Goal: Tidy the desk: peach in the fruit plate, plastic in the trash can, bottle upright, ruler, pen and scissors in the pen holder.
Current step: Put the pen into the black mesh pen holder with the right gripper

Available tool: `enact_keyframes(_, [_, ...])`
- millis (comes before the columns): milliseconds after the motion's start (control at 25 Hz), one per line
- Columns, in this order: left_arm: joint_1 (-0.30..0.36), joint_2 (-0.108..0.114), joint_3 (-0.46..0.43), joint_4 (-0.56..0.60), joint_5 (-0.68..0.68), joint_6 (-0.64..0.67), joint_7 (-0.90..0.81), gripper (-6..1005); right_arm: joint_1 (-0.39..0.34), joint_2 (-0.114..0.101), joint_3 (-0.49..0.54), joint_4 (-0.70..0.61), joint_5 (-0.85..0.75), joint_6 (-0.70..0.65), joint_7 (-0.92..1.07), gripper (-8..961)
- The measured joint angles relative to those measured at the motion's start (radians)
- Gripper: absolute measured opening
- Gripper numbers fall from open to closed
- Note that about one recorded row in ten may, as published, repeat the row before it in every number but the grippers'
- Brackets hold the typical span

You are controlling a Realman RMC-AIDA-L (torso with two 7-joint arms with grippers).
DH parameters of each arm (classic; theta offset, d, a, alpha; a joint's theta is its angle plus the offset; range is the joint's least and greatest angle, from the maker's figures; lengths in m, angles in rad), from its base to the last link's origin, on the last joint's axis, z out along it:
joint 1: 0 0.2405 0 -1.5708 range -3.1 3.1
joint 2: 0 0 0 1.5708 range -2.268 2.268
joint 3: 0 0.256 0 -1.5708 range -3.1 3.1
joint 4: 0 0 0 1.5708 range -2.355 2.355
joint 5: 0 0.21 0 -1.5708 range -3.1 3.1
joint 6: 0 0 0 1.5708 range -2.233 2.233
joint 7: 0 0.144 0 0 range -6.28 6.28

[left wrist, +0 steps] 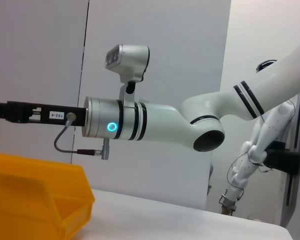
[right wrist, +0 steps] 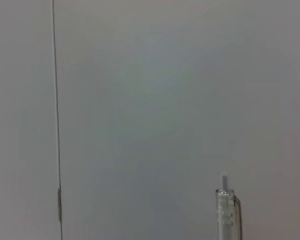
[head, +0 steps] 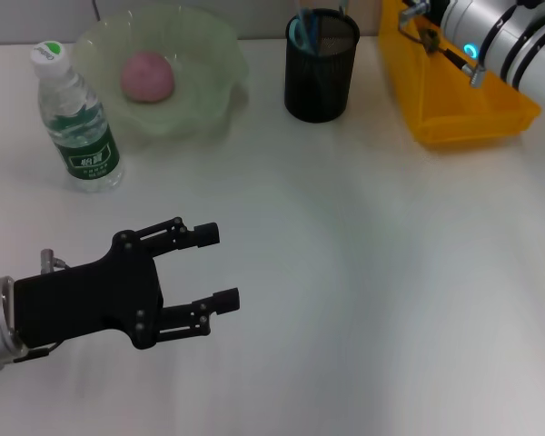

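Nearby, bottle stands upright beside plate, holder, bin.

Readable markings

You can see white print on the bottle's green label, too small to read; the white tag on the right arm shows digits ending in 3-4.

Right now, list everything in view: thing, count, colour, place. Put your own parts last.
water bottle: 1, clear with green label, upright, far left.
fruit plate: 1, pale green, far left-centre.
peach: 1, pink, in the fruit plate.
pen holder: 1, black mesh, far centre, items inside.
bin: 1, yellow, far right.
pen: 1, clear, right wrist view.
table: 1, white.
left gripper: black, open, near left.
right arm: white, over the bin.
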Motion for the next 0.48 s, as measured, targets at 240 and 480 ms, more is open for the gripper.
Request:
enact_keyframes(240, [-0.005, 0.009, -0.001, 0.006, 0.002, 0.006, -0.042, 783, 0.010, 0.001, -0.001, 0.024, 0.001, 0.032, -0.010, 200])
enact_keyframes(480, [-0.020, 0.015, 0.000, 0.011, 0.004, 0.018, -0.069, 783, 0.019, 0.002, 0.004, 0.047, 0.002, 0.032, -0.052, 210])
